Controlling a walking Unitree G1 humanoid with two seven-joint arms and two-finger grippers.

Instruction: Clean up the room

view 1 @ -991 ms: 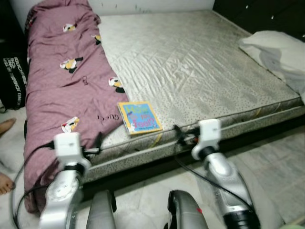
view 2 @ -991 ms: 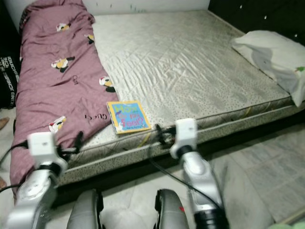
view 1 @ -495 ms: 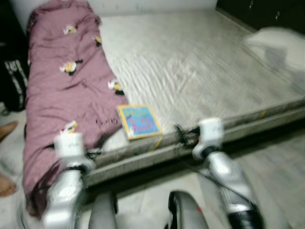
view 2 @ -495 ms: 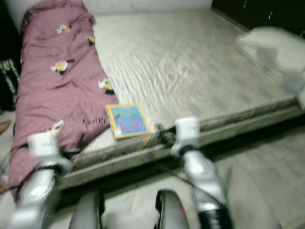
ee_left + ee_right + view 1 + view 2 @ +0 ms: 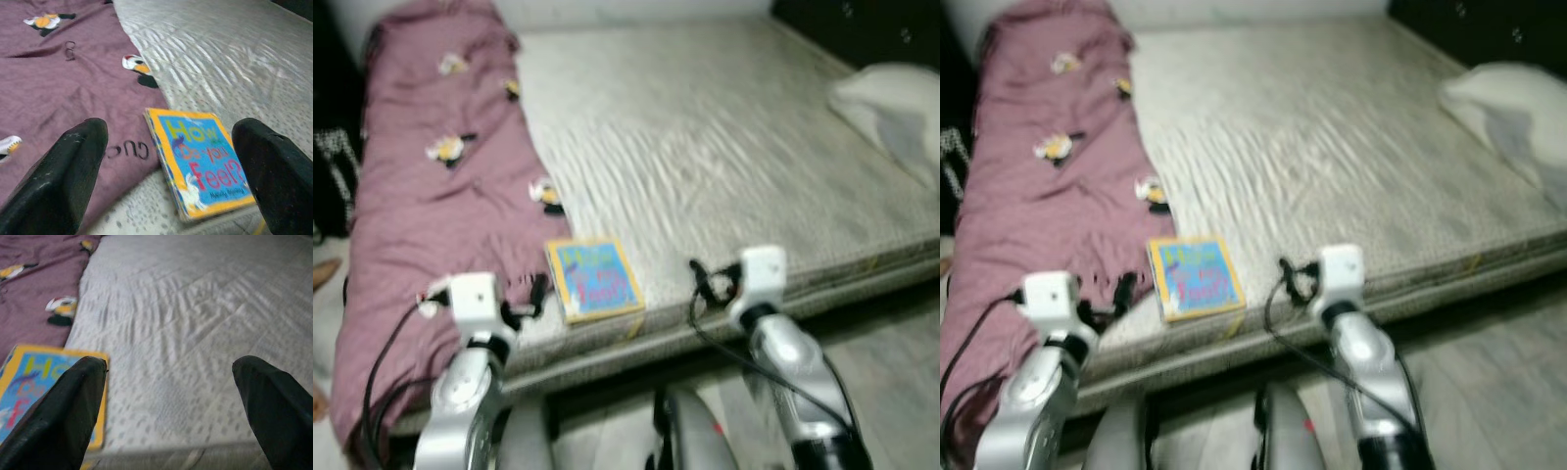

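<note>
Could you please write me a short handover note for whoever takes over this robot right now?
Left gripper: open, empty, held over the near edge of the bed, pointed at the book.
Right gripper: open, empty, over the bare mattress just right of the book.
Book: flat near the mattress's front edge, beside the purple blanket, which lies along the bed's left side. Pillow at the far right.
Done: nothing picked up yet.
Left: take the book, then likely the blanket.

Both silver arms reach forward side by side, bent at the elbow, each with a white wrist block and a black cable. The left gripper point(image 5: 168, 169) has its two black fingers spread wide apart and holds nothing. The right gripper point(image 5: 168, 401) is also spread wide, empty.
</note>
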